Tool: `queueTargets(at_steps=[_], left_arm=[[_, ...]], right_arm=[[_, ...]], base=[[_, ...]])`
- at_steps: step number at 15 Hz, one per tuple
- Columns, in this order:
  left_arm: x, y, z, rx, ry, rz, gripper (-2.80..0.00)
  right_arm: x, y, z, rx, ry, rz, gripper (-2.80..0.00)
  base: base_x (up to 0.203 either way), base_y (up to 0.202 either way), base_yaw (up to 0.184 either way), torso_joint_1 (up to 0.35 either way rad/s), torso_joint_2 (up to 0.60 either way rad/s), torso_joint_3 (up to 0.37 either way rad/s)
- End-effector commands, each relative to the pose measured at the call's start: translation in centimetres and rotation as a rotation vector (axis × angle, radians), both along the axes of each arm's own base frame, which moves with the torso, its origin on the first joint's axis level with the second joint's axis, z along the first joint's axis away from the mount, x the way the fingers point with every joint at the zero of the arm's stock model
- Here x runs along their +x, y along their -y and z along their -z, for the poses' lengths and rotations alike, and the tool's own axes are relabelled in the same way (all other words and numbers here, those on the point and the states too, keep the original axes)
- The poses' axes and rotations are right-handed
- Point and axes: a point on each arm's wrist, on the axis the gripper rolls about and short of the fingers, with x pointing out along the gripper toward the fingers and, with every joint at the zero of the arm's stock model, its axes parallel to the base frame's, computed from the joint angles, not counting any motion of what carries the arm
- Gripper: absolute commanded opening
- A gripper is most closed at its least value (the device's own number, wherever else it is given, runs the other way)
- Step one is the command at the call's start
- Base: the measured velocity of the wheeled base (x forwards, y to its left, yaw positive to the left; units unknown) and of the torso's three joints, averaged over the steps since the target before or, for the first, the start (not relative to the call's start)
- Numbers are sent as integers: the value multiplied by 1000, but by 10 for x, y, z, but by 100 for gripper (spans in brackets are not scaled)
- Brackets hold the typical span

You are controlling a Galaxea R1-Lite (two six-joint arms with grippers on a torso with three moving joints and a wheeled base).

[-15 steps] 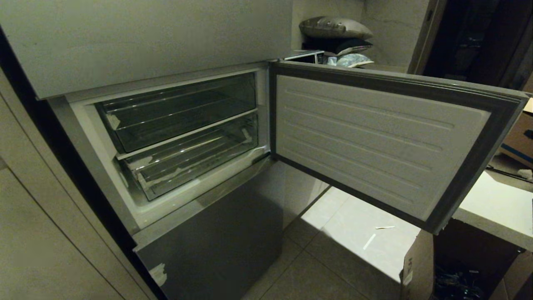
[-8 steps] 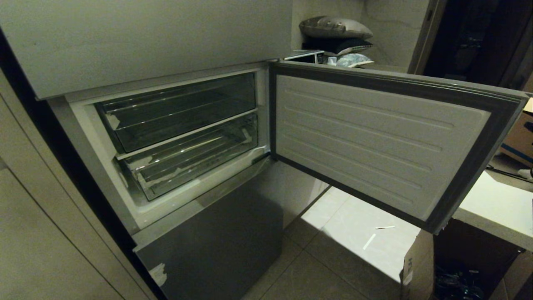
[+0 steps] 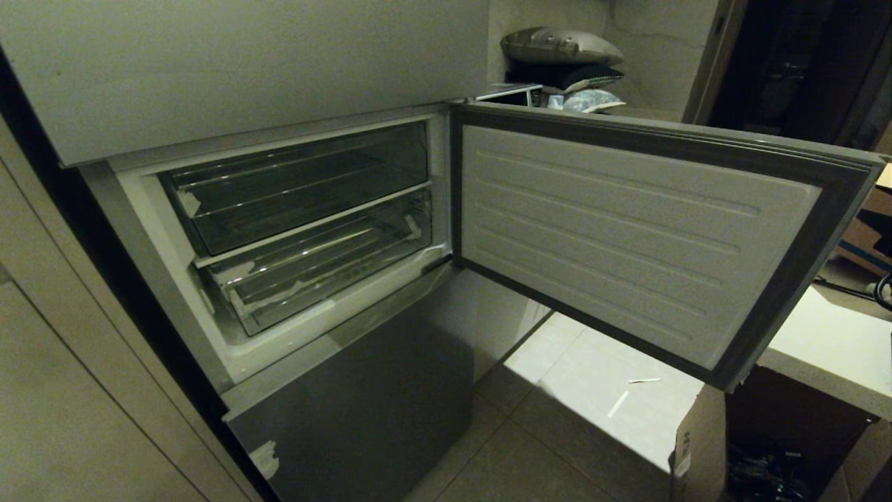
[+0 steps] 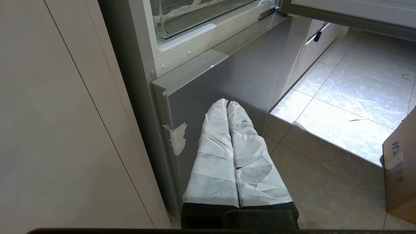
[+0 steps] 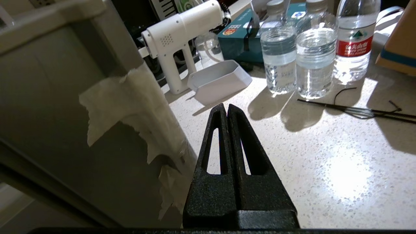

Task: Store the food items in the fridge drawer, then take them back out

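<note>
Fridge drawer (image 3: 327, 268) sits pushed in, the lower of two clear bins in the open compartment, approx 10 o'clock of head-view centre; its ribbed floor shows, no food item in it that I can see. Other clear bin (image 3: 300, 188) sits directly above, w/ a white rail between them. Fridge door (image 3: 627, 237) stands swung wide open toward 3 o'clock, ribbed white liner facing me. Grey lower panel (image 3: 362, 404) is shut at 6 o'clock. White counter (image 5: 325, 156) is beside the door's outer face.

My right gripper (image 5: 227, 109) hovers over that counter, near the door's edge, black fingers pressed together, pinching nothing. At its 12 o'clock: three water bottles (image 5: 313, 61), a white spray gun (image 5: 182, 35), a small white tray (image 5: 219, 81).

My left gripper (image 4: 227, 104) hangs low in front of the grey lower panel, wrapped fingers pressed together, nothing between them.
</note>
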Motion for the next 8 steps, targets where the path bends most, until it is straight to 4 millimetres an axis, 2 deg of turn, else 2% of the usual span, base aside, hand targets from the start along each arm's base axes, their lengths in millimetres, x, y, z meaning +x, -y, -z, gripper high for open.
queueTargets(at_steps=[1, 8], left_arm=[[0, 0, 0, 0, 0, 0, -280], [0, 0, 0, 0, 0, 0, -280]], right_arm=[[-7, -5, 1, 3, -2, -12, -280], [-35, -21, 1, 0, 0, -27, -280]], base=[[0, 0, 0, 0, 0, 0], [0, 0, 0, 0, 0, 0]])
